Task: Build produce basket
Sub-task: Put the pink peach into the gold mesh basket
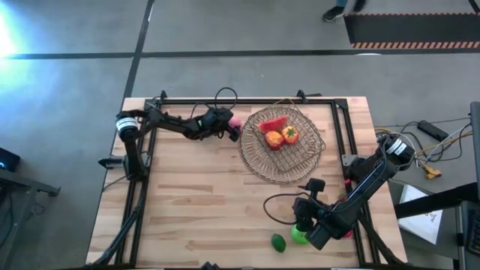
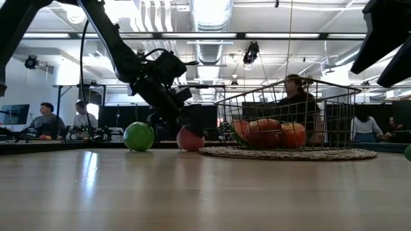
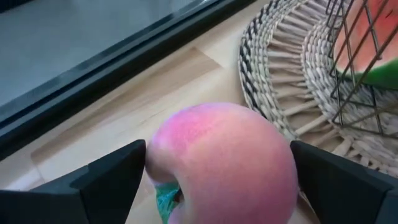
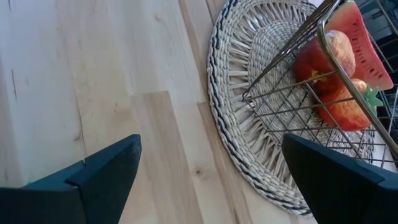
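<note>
The wire basket point(image 1: 283, 144) stands on a round woven mat point(image 1: 259, 169) at the table's far right. It holds a red watermelon slice point(image 1: 274, 124), an orange-yellow pepper point(image 1: 290, 136) and an orange-red piece point(image 1: 274, 139). My left gripper point(image 1: 229, 124) is just left of the basket, open around a pink fruit point(image 3: 224, 165). My right gripper point(image 1: 306, 225) hovers open near the table's near right edge, over a green apple point(image 1: 299, 237). A small dark-green piece point(image 1: 278, 241) lies beside that apple. Another green apple point(image 2: 139, 136) rests on the table left of the pink fruit. My left gripper has the pink fruit between its two fingers point(image 3: 115, 180), one on each side of its round body point(image 3: 155, 155). The fingers come at it slanting down from the table's left. The fruit's underside point(image 2: 190, 148) rests on the table, close beside the mat's edge.
A black frame rail point(image 1: 240, 100) runs along the far edge just behind the pink fruit. A black cable point(image 1: 274, 206) loops above the table near my right arm. Bare wood point(image 1: 195, 195) spans the table's middle and left. People sit in the room beyond.
</note>
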You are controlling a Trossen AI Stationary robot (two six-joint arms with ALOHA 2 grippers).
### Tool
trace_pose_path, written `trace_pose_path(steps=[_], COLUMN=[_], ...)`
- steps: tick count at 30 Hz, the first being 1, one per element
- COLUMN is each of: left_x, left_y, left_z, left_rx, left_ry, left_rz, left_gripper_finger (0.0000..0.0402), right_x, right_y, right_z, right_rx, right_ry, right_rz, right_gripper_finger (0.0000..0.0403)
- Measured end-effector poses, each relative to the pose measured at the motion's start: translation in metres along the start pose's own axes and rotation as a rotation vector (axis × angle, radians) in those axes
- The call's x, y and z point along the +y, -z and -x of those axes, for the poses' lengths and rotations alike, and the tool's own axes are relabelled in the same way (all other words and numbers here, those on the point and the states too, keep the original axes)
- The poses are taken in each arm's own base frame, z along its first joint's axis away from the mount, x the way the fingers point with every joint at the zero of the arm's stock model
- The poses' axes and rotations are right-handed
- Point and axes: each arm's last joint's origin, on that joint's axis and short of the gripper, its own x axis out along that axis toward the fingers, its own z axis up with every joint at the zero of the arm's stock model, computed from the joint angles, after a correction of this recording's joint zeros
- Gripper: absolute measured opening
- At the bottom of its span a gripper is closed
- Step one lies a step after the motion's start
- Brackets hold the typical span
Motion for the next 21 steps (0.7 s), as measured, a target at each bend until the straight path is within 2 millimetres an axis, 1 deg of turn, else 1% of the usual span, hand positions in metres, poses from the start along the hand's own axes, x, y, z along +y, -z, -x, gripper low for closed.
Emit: trace_pose_path(steps=[8, 13, 16, 21], left_x=[0.000, -0.002, -0.006, -0.018], left_y=[0.000, 0.000, -0.002, -0.012], left_z=[0.000, 0.005, 0.016, 0.046], left_rx=[0.000, 0.010, 0.024, 0.019], left_ry=[0.006, 0.014, 0.011, 0.030], left_rz=[-0.026, -0.069, -0.129, -0.256], left_gripper_finger=[0.0334, 0.0325, 0.0324, 0.0323], right_x=[0.000, 0.000, 0.000, 0.000], right_y=[0.000, 0.000, -0.001, -0.004], right_z=[0.000, 0.000, 0.000, 0.003], right_rx=[-0.015, -0.015, -0.016, -0.045], right_ry=[0.010, 0.010, 0.010, 0.007], right_rz=[0.000, -0.003, -0.004, -0.005], right_gripper_finger=[0.0381, 0.0381, 0.0381, 0.0381])
